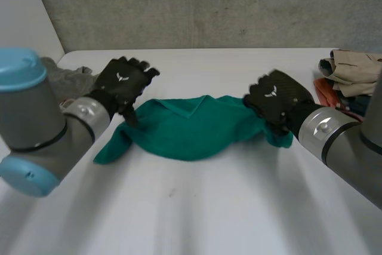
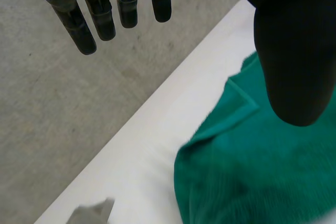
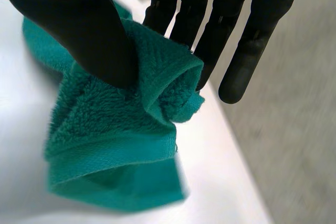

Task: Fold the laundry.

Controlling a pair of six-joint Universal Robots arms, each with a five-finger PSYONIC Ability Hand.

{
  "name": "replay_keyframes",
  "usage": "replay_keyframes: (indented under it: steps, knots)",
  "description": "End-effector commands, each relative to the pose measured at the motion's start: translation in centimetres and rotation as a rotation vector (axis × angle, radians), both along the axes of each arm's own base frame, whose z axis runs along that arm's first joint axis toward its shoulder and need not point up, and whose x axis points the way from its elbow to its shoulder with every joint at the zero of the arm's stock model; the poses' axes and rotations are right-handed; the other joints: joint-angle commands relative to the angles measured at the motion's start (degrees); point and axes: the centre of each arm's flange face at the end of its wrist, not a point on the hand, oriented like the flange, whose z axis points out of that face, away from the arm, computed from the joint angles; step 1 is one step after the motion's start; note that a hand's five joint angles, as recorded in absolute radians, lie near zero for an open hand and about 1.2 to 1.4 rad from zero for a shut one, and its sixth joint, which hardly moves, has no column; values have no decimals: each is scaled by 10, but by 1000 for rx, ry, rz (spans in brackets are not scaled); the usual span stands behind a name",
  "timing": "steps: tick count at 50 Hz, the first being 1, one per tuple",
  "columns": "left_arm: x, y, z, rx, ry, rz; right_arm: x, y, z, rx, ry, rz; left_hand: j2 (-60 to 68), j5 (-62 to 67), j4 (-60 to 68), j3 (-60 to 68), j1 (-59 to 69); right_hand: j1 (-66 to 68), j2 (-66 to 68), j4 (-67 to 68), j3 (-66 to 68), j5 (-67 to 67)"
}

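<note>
1. Right hand (image 1: 277, 97) is clamped on the green towel (image 1: 191, 126). In the right wrist view the thumb (image 3: 79, 30) presses a rolled-over hem of the towel (image 3: 115, 135) against the fingers (image 3: 210, 30).
2. By the head view, that grip sits at the towel's right end. Below the thumb the cloth is doubled into loose layers.
3. Left hand (image 1: 122, 82) is slack and holds nothing. In the left wrist view the fingers (image 2: 100, 9) are straight and clear of the cloth. The thumb (image 2: 294, 51) hangs over the towel (image 2: 252, 177); can't tell if it touches.
4. In the head view the left hand is at the towel's left end, over the far corner.
5. Towel lies mid-worktop (image 1: 197, 207) between the two hands, crumpled rather than flat. A fold makes a V-shaped ridge near its far edge. The left end trails off in a narrow tail toward the left arm (image 1: 36, 129).
6. Grey garment (image 1: 65, 79) lies at the worktop's left, behind the left arm and apart from the towel.
7. Pile of clothes (image 1: 349, 79), beige on top with red under it, sits at the worktop's right edge beyond the right arm (image 1: 334, 135), well apart from the towel.
8. Concrete wall (image 1: 209, 4) runs behind the worktop.
</note>
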Motion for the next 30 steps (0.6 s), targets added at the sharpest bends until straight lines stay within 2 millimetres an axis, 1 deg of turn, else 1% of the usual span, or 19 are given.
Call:
replay_keyframes:
  steps: [1, 2, 5, 6, 9, 11, 13, 14, 15, 16, 17, 20, 21, 22, 24, 25, 28, 29, 30]
  knots:
    - [-35, -12, -8, 108, 1, -110, 7, 60, 58, -183, -83, 288, -18, -30, -18, -23, -12, 168, 123, 113, 120, 140]
    - [-43, -8, -15, 140, -9, -139, 6, 70, 67, -201, -105, 333, -18, -30, -18, -23, -12, 168, 123, 113, 120, 140]
    - [-57, 3, -27, 193, -35, -194, 4, 83, 77, -214, -137, 391, -18, -30, -18, -23, -12, 168, 123, 113, 120, 140]
    - [-64, 14, -37, 233, -49, -231, 4, 89, 81, -213, -156, 422, -18, -30, -18, -23, -12, 168, 123, 113, 120, 140]
    - [-76, 31, -51, 279, -68, -296, 2, 94, 86, -207, -185, 447, -18, -30, -18, -23, -12, 168, 123, 113, 120, 140]
    - [-83, 44, -62, 316, -82, -345, 0, 91, 89, -192, -209, 445, -5, -16, -4, -9, 1, 168, 123, 113, 120, 140]
    - [-85, 51, -68, 341, -86, -369, -2, 84, 88, -187, -218, 422, 187, 175, 187, 182, 192, 168, 123, 113, 120, 140]
    - [-86, 53, -71, 346, -89, -376, -5, 71, 87, -184, -224, 385, 489, 477, 490, 484, 495, 168, 123, 113, 120, 140]
    - [-86, 52, -71, 341, -90, -375, -6, 64, 85, -180, -225, 367, 672, 660, 672, 667, 678, 168, 123, 113, 120, 140]
    - [-86, 49, -69, 329, -86, -369, -8, 56, 83, -179, -225, 347, 682, 670, 682, 677, 688, 168, 123, 113, 120, 140]
    - [-84, 38, -62, 290, -68, -328, -13, 38, 76, -169, -218, 304, 682, 670, 682, 677, 688, 168, 123, 113, 120, 140]
    - [-76, 16, -43, 208, -28, -213, -17, 19, 68, -148, -207, 269, 682, 670, 682, 677, 688, 168, 123, 113, 120, 140]
    - [-69, 5, -27, 160, 13, -133, -17, 8, 63, -143, -198, 254, 682, 670, 682, 677, 688, 168, 123, 113, 120, 140]
    - [-65, -1, -17, 134, 48, -99, -17, 3, 61, -143, -193, 247, 682, 670, 682, 677, 688, 168, 123, 113, 120, 140]
    - [-60, -7, 3, 86, 115, -51, -17, -9, 59, -148, -183, 219, 682, 670, 682, 677, 688, 168, 123, 113, 120, 140]
    - [-55, -14, 25, 21, 194, -7, -17, -21, 61, -162, -176, 182, 682, 670, 682, 677, 688, 168, 123, 113, 120, 140]
    - [-45, -21, 57, -84, 305, 47, -16, -37, 66, -191, -178, 118, 682, 670, 682, 677, 688, 168, 123, 113, 120, 140]
    - [-38, -23, 76, -164, 365, 89, -14, -47, 71, -214, -189, 72, 682, 670, 682, 677, 688, 168, 123, 113, 120, 140]
    - [-33, -23, 86, -205, 391, 113, -13, -51, 74, -230, -198, 53, 682, 670, 682, 677, 688, 168, 123, 113, 120, 140]
